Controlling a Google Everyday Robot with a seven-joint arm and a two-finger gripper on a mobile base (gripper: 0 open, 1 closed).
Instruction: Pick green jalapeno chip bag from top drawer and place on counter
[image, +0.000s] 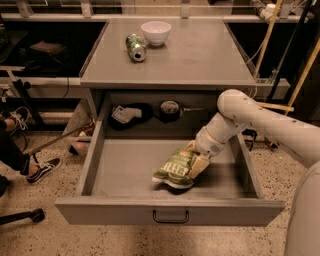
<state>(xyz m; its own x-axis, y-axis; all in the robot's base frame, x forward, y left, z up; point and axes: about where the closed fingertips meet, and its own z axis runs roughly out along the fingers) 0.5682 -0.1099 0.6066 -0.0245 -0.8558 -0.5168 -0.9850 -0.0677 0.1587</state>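
The green jalapeno chip bag (175, 168) lies tilted on the floor of the open top drawer (130, 172), right of its middle. My gripper (196, 161) reaches down into the drawer from the right and is shut on the bag's right end. The drawer's flat front carries a small dark loop handle (170, 216). The counter (200, 55) is the grey top of the cabinet, behind and above the drawer.
A green soda can (135, 47) lies on its side on the counter next to a white bowl (156, 32). A dark pouch (127, 115) and a round dark object (170, 109) lie at the drawer's back. A person's shoes (42, 169) are on the floor at left.
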